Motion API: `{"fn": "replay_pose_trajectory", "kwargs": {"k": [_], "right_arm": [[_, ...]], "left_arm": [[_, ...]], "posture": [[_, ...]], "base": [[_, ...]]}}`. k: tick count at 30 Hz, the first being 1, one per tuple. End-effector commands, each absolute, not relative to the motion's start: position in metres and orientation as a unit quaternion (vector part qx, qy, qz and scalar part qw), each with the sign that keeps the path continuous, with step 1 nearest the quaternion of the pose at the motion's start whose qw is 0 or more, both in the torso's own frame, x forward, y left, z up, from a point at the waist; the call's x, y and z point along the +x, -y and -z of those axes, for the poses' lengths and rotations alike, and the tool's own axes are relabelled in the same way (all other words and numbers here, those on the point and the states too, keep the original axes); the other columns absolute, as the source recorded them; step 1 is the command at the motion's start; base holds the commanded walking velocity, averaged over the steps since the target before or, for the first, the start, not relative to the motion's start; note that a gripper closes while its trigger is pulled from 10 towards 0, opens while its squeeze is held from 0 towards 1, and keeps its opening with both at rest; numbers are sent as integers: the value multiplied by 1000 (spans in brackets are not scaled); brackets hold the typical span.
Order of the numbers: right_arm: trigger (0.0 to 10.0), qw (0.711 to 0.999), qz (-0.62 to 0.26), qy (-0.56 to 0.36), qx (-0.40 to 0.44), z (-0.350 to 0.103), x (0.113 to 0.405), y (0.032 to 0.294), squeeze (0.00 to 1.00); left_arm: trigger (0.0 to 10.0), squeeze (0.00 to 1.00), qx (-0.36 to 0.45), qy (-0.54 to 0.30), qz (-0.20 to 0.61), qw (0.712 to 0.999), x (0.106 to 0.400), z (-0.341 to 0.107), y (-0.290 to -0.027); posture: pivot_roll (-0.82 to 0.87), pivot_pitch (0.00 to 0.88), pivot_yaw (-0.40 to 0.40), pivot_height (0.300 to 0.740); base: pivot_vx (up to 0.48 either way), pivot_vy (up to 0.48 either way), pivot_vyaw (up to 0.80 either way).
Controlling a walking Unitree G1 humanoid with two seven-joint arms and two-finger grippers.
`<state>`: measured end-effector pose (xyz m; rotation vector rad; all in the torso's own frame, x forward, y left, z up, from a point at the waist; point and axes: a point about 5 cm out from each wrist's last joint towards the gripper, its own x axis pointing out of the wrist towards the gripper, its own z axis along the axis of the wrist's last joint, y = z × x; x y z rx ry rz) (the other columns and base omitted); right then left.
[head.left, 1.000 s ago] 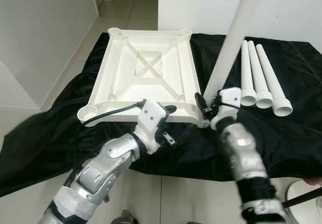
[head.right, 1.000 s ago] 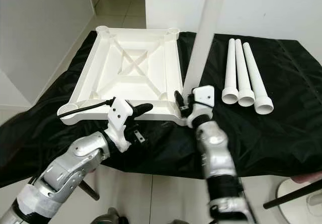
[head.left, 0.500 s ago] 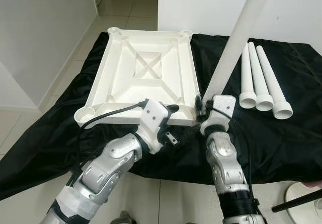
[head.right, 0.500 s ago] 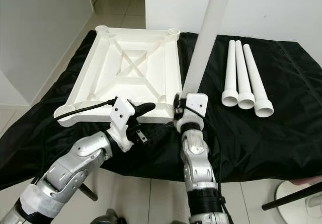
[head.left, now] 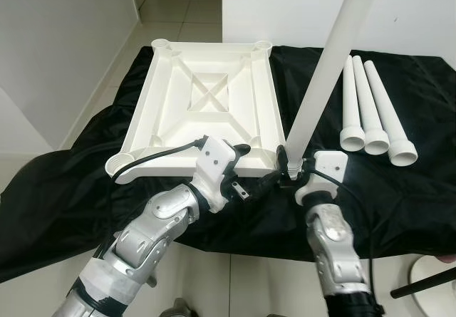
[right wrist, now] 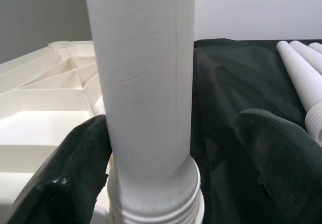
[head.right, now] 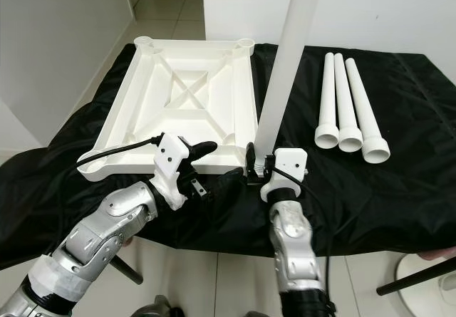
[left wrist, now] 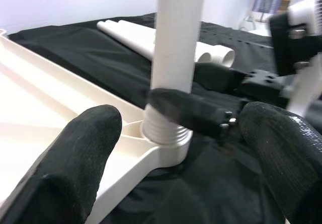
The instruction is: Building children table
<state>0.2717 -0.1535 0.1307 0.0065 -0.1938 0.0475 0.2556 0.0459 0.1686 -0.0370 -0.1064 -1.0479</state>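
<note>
White plastic leg (head.left: pixel 329 60) (unmarked) stands in tabletop (head.left: pixel 206 103) socket.

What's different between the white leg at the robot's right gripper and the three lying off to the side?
The leg at the right gripper stands upright, its threaded end in a corner socket of the upturned tabletop; the three spare legs lie flat on the black cloth. The upright leg sits between the right gripper's fingers; nothing touches the spare legs. All are plain white tubes with a wider ribbed end.

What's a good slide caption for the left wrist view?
White table leg standing in the upturned tabletop's corner socket, right gripper at its base.
</note>
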Motion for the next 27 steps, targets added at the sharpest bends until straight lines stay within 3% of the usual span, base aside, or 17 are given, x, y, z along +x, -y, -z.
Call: {"fn": "replay_pose_trajectory", "kwargs": {"k": [1,8,21,22,24,25,26,27], "right_arm": [[10000,993,-59,102,9,-132,270,155,0],[10000,977,-189,92,-25,-139,294,159,0],[10000,956,-279,62,-73,-138,315,158,0],[6863,952,-290,54,-75,-136,317,158,0],[2902,949,-303,44,-77,-132,318,159,0],[2902,949,-303,44,-77,-132,318,159,0],[0,949,-304,40,-75,-131,318,160,0],[0,948,-307,35,-72,-128,318,161,0]], "left_arm": [[10000,0,-7,54,563,824,251,-170,-45],[10000,0,2,50,567,822,248,-170,-46],[10000,0,16,50,563,825,247,-171,-49],[10000,0,18,52,562,825,247,-171,-49],[10000,0,20,52,561,826,248,-172,-49],[10000,0,20,52,561,826,248,-172,-49],[10000,0,20,53,561,826,248,-172,-49],[10000,0,20,53,561,826,248,-172,-49]], "posture": [[-25,0,67,740],[-2,0,70,740],[30,0,63,740],[30,0,62,740],[29,0,61,740],[29,0,61,740],[29,0,58,740],[29,0,58,740]], "base": [[0,0,0],[0,0,0],[0,0,0],[0,0,0],[0,0,0],[0,0,0],[0,0,0],[0,0,0]]}}
